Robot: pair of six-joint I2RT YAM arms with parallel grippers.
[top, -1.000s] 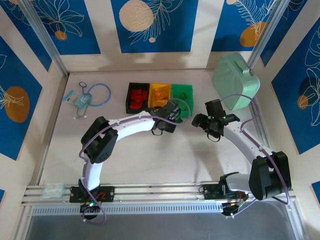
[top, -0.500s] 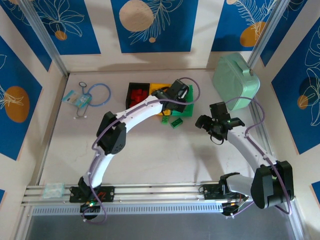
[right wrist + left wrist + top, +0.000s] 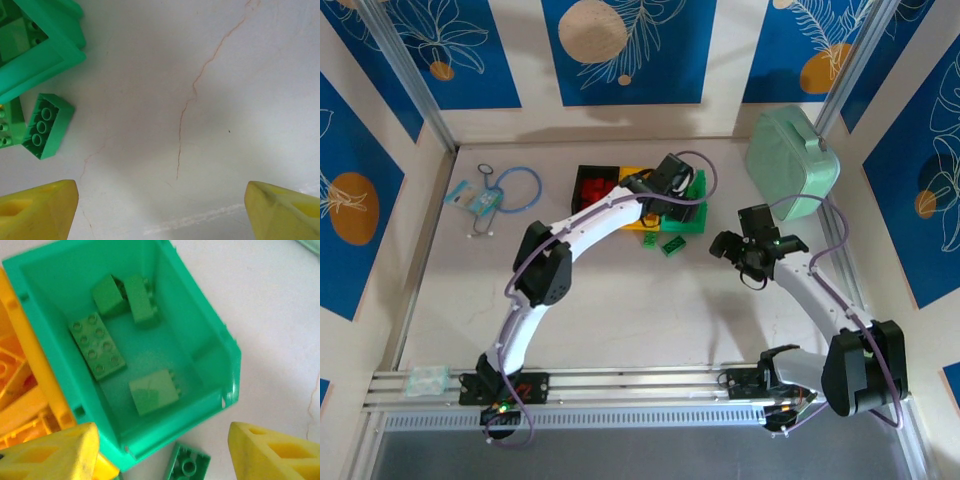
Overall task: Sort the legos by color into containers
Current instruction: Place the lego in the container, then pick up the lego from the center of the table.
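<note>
My left gripper (image 3: pixel 667 190) (image 3: pixel 165 457) hangs open over the near end of the green bin (image 3: pixel 695 222) (image 3: pixel 212 337), with nothing between its yellow fingers (image 3: pixel 272 450). Several green legos (image 3: pixel 97 345) lie inside that bin. The containers stand in a row: the black bin (image 3: pixel 580 180) with red legos (image 3: pixel 596 192), the yellow bin (image 3: pixel 633 222) (image 3: pixel 27 347), then the green one. A loose green lego (image 3: pixel 672 245) (image 3: pixel 189 466) (image 3: pixel 46 125) lies on the table just in front of the green bin. My right gripper (image 3: pixel 728 245) (image 3: pixel 160 212) is open above bare table to its right.
A mint-green rounded case (image 3: pixel 792 165) stands at the back right. A blue cable loop (image 3: pixel 518 188) and a small packet (image 3: pixel 475 198) lie at the back left. A second small brick (image 3: pixel 648 240) sits beside the loose green one.
The left arm swung from the table in front of the bins up over the green bin, and its jaws have opened there. The right gripper barely moved.
</note>
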